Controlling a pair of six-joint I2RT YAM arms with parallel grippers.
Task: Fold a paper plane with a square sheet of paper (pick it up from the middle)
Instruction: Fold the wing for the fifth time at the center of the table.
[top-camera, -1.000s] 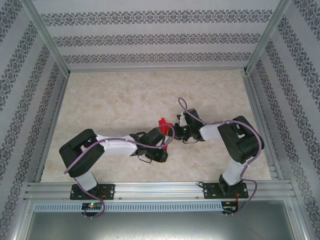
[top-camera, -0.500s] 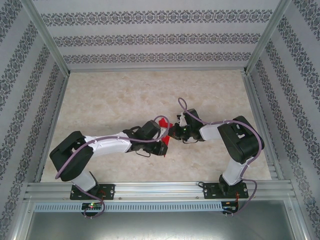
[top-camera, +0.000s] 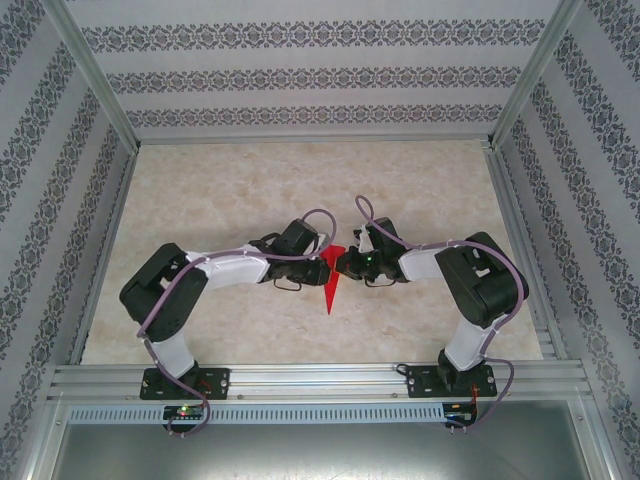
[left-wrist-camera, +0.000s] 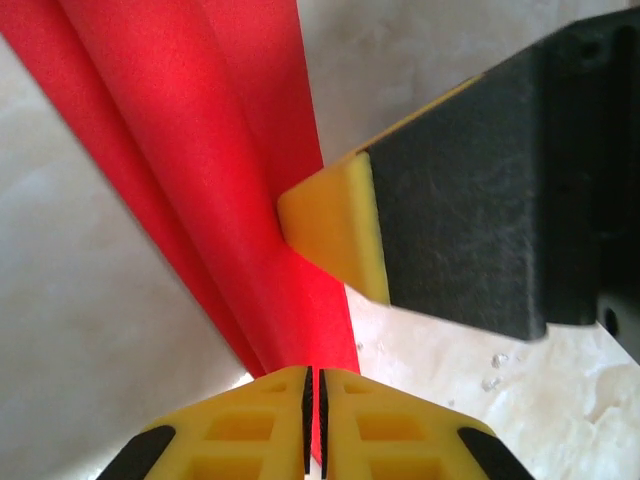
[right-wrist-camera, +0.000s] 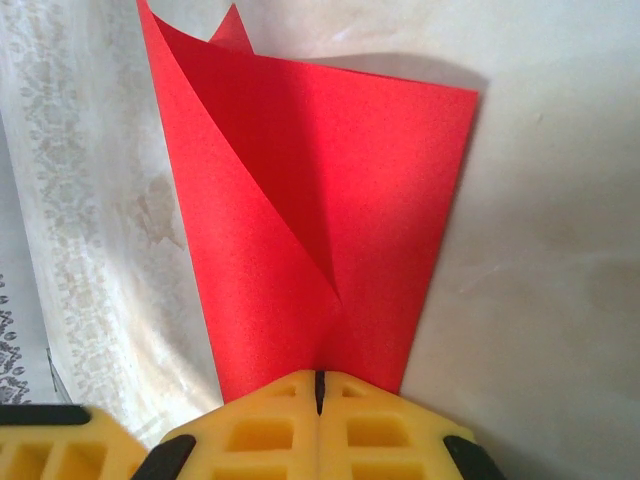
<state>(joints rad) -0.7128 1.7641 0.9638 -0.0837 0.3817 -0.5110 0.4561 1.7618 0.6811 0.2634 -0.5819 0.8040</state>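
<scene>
Now the left arm, rising from its base at about 7 o'clock of the table, lies further toward 12 o'clock than a second ago; its forearm has swung off the work, so what showed then as a mere red scrap is uncovered as a slim wedge. The left gripper comes in from 9 o'clock; in its wrist view the left gripper has its yellow jaws pressed together with nothing pinched between them, and it slides along over the paper plane, which stays put.

At the centre of the table, a little toward 6 o'clock, the paper plane sits between the two grippers, its broad end at 12 o'clock up by the jaws and its sharp nose pointing to 6 o'clock; whether the nose rests on the table or hangs just above it I cannot tell.

From 3 o'clock the right gripper meets it, unmoved over the last second; in its own wrist view the right gripper presses its shut tips down on top of the paper, with one flap curling loose at 11 o'clock. One of its fingertips shows in the left wrist view, touching the red layers just beside the left jaws.

My judgement: the long creases are made and the shape is already a dart; what remains is likely pressing the loose flap and setting the wings, and with both grippers so close together a careless push could tear or skew the fold.
</scene>
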